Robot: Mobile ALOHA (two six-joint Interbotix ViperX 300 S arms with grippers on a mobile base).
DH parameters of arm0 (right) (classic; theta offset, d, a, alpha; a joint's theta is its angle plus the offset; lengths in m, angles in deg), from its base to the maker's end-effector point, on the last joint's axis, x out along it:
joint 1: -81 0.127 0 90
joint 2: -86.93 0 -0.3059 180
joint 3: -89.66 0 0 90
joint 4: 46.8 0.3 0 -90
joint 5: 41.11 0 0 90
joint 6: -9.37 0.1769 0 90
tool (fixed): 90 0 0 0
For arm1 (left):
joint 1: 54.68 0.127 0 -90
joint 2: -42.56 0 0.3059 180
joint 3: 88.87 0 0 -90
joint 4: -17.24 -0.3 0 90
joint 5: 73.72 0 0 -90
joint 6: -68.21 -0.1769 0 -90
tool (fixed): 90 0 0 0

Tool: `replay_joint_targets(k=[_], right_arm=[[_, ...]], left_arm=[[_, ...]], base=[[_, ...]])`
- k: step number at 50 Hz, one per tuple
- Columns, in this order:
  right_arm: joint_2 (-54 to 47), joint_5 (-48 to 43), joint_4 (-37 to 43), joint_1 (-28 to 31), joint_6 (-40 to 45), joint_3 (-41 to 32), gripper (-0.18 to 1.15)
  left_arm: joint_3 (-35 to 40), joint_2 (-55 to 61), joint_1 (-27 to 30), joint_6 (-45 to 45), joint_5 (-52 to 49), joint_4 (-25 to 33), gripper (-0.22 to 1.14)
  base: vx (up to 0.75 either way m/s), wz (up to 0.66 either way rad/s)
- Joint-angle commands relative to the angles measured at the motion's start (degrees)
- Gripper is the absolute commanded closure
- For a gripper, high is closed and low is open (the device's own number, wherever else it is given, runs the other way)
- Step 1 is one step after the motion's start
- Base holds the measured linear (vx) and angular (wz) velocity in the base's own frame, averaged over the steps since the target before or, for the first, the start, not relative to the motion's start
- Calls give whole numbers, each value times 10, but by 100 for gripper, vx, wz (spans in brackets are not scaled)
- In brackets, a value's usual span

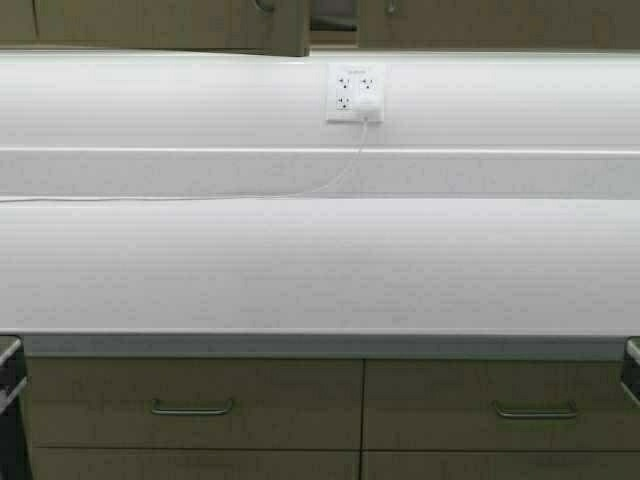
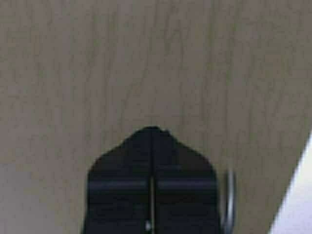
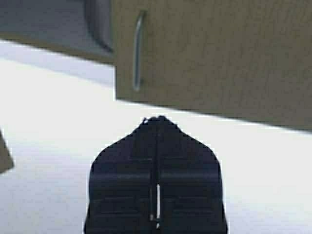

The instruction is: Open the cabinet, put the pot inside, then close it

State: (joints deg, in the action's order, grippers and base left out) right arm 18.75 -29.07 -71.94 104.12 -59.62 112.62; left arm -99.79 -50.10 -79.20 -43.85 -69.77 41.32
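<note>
The wall cabinet's tan wood-grain doors (image 1: 150, 25) run along the top of the high view, with a dark gap (image 1: 333, 20) at the centre seam. My left gripper (image 2: 152, 130) is shut and empty, its tips close against a wood-grain door (image 2: 146, 63), with a slim metal handle (image 2: 229, 197) just beside it. My right gripper (image 3: 158, 119) is shut and empty, below the right door (image 3: 219, 53) and its vertical handle (image 3: 139, 51). A dark grey rounded shape (image 3: 100, 27), perhaps the pot, shows in the opening beside that door.
A long white countertop (image 1: 320, 265) spans the high view. A wall outlet (image 1: 355, 93) has a white cord trailing left. Base drawers with horizontal handles (image 1: 192, 407) lie below the counter. Arm parts show at the lower left (image 1: 8, 395) and right (image 1: 632, 370) edges.
</note>
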Motion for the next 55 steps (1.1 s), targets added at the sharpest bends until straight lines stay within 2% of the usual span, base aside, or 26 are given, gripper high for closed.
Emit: replay_joint_targets(k=[1, 8, 33, 55], right_arm=[[1, -2, 1, 6, -3, -3, 91], [-1, 4, 1, 7, -4, -4, 91], [-15, 7, 0, 9, -4, -1, 91], [-14, 8, -3, 9, -5, 3, 91]], left_arm=[[78, 62, -3, 4, 11, -1, 87], [94, 78, -3, 8, 10, -1, 87], [-54, -1, -4, 5, 41, -1, 87], [-58, -4, -4, 8, 41, -1, 87]], base=[[10, -12], [7, -4], [4, 1], [0, 1]])
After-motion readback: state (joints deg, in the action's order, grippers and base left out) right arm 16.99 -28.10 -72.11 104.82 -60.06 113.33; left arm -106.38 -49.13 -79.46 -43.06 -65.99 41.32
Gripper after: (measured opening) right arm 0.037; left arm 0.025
